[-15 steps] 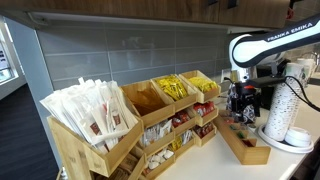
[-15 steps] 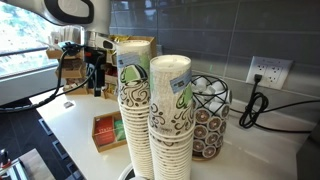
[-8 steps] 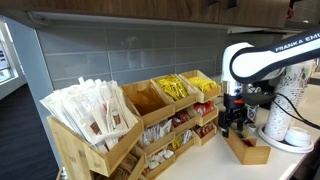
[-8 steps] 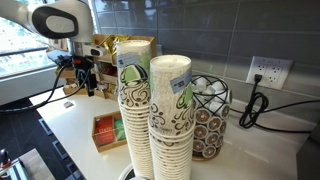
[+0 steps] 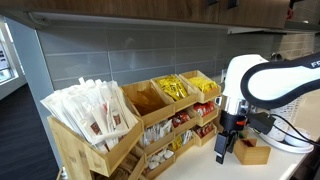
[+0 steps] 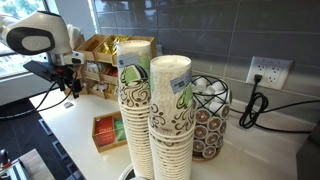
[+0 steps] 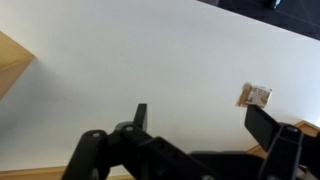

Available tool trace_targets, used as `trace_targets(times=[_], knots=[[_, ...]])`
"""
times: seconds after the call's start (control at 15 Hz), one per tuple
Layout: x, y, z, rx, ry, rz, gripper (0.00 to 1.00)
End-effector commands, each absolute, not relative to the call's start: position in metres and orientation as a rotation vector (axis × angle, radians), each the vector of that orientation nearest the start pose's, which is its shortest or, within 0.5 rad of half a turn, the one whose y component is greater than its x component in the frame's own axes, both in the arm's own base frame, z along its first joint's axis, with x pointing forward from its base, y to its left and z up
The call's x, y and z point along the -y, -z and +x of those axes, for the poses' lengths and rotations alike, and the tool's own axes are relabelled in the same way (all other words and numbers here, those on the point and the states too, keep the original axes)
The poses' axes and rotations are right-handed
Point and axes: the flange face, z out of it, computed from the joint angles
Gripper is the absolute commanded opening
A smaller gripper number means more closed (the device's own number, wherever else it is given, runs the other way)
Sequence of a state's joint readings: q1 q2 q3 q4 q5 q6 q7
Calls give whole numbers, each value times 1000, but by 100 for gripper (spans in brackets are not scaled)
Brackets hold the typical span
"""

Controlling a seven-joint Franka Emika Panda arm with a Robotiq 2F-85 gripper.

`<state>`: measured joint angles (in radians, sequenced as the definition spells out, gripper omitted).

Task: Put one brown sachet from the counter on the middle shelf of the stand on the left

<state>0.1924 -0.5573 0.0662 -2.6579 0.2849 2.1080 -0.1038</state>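
Note:
My gripper is open and empty above the pale counter. One small brown sachet lies flat on the counter just beyond my right fingertip, not between the fingers. In both exterior views the gripper points down over the counter, beside the right end of the light-wood stand in the first and its left end in the second. The stand's middle shelf holds red and white packets. I cannot make out the sachet in the first exterior view.
A small low wooden tray sits on the counter near the arm. Tall paper cup stacks and a wire pod holder stand further along. A wooden corner shows at the wrist view's left edge.
The arm has swung away from the small tray toward the stand's end and dropped lower over the counter. The gripper stays open and empty.

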Motion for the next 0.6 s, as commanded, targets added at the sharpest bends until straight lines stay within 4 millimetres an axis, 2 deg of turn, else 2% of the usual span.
trace_targets(times=[0.0, 0.33, 0.4, 0.53], knots=[[-104, -418, 352, 297, -6, -2916, 100], [-100, -418, 354, 281, -6, -2915, 100], [-106, -415, 355, 309, -2, -2908, 100], [-127, -408, 352, 486, 31, -2849, 100]])
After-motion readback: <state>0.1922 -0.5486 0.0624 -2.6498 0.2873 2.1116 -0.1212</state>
